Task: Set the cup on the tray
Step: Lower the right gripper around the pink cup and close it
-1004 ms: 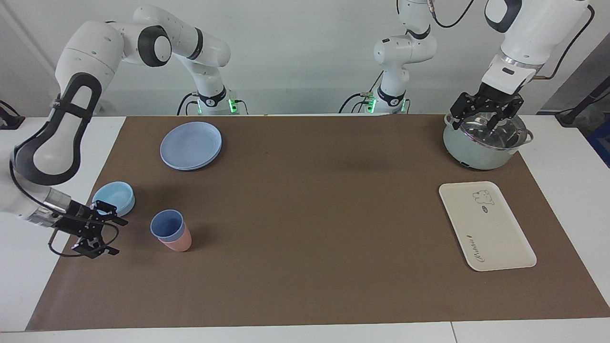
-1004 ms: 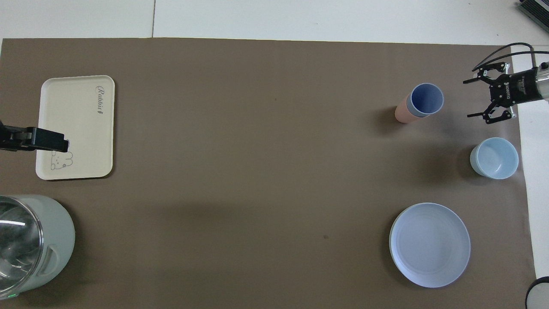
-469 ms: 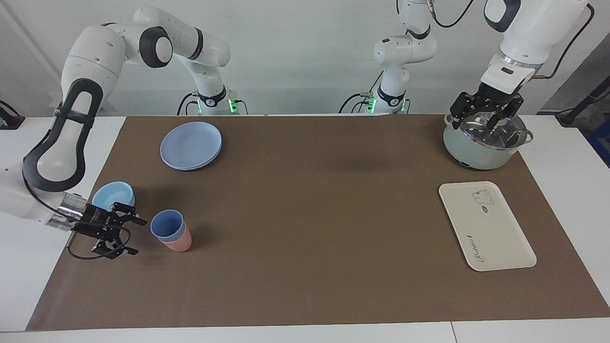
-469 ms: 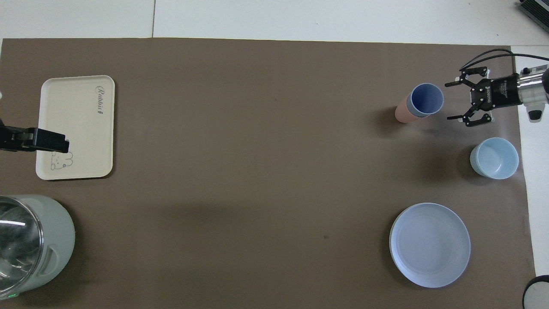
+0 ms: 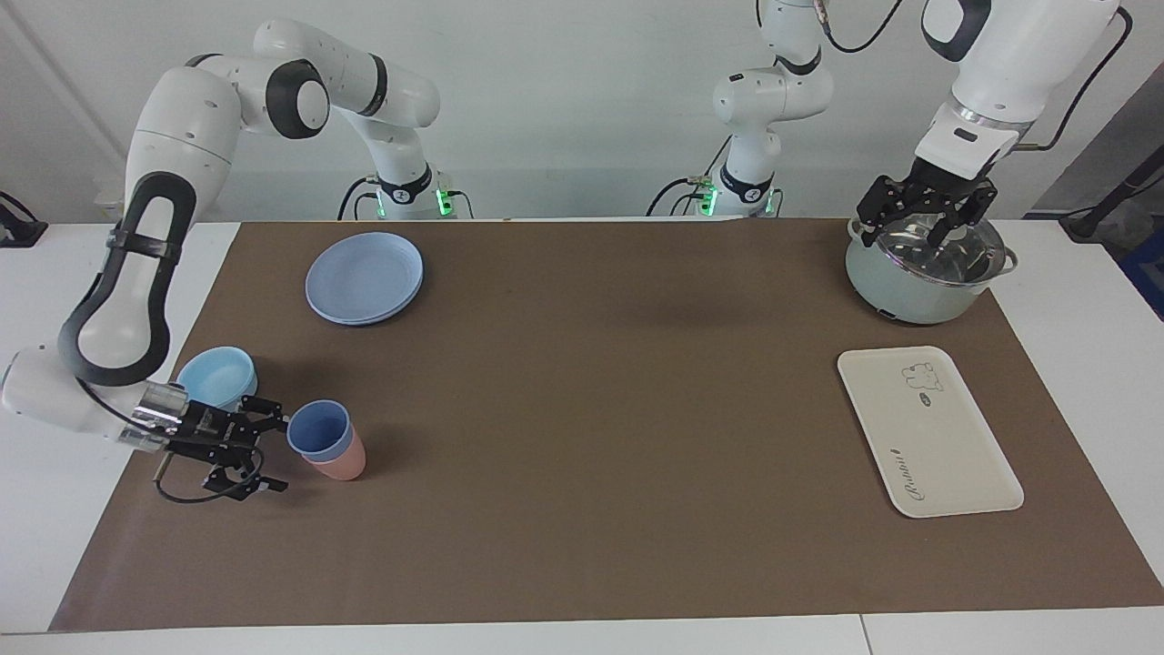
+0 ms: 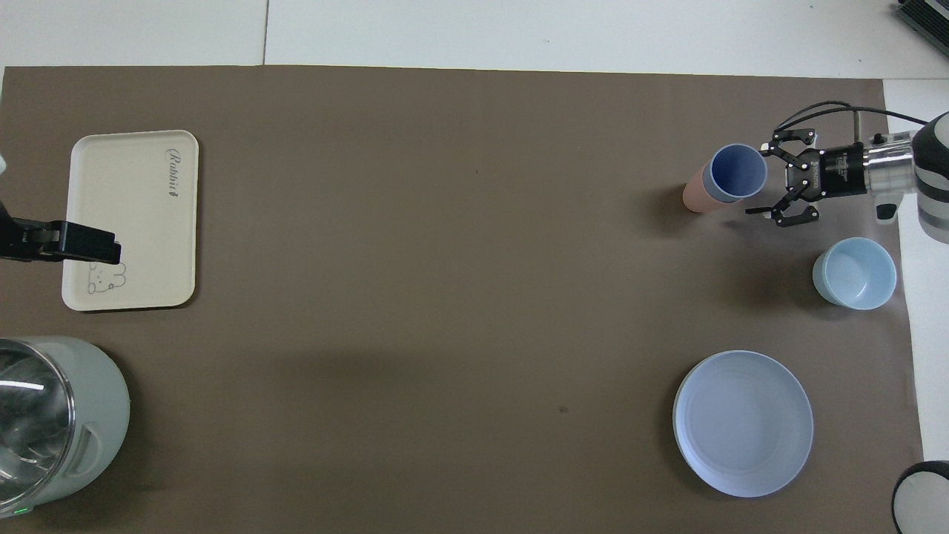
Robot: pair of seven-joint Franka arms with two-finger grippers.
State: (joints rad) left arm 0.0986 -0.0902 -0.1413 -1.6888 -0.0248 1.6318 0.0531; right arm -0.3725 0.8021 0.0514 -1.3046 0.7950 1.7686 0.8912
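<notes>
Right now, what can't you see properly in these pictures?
- Pink cup: the blue cup nested inside hides most of it, both views.
- Pot: cut off by the overhead view's edge.
- Left gripper: overhead view shows only its tip, over the tray.

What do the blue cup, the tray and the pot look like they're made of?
Cup: likely matte plastic, with a thin wall and no shine. Tray: cream, smooth, with a printed animal; plastic or melamine, cannot tell. Pot: pale green glossy body, enamel or plastic, under a reflective glass lid.
</notes>
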